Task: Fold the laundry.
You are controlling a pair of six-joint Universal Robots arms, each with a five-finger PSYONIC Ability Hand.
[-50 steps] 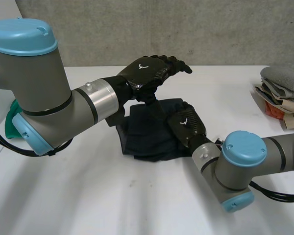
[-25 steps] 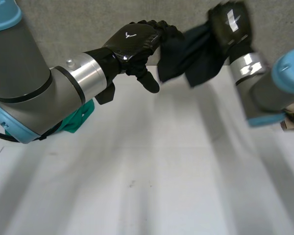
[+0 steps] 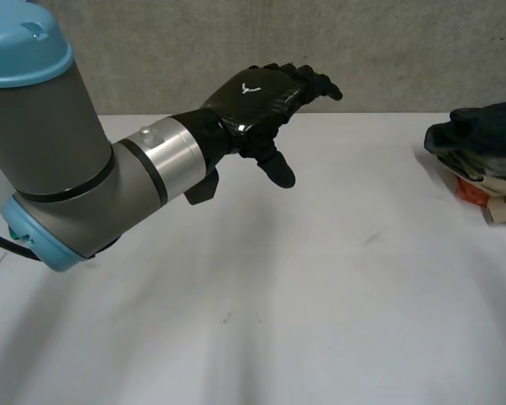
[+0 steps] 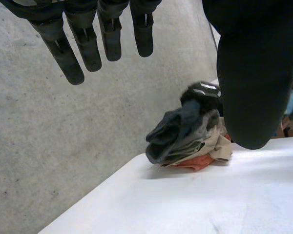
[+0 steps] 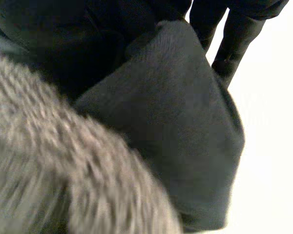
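Head view first: finds left robot hand (image 3: 261, 93) spread wide and empty above worktop (image 3: 320, 321), likely kept clear, and puts dark cloth (image 3: 476, 135) on stacked pile (image 3: 497, 190) at right edge under right robot hand (image 4: 202, 95), grip impossible to tell.

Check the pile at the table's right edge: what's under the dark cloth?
Under the dark cloth a beige piece shows, and below it an orange piece lying on the table. The cloth covers the pile's top, and grey layers show between it and the beige piece.
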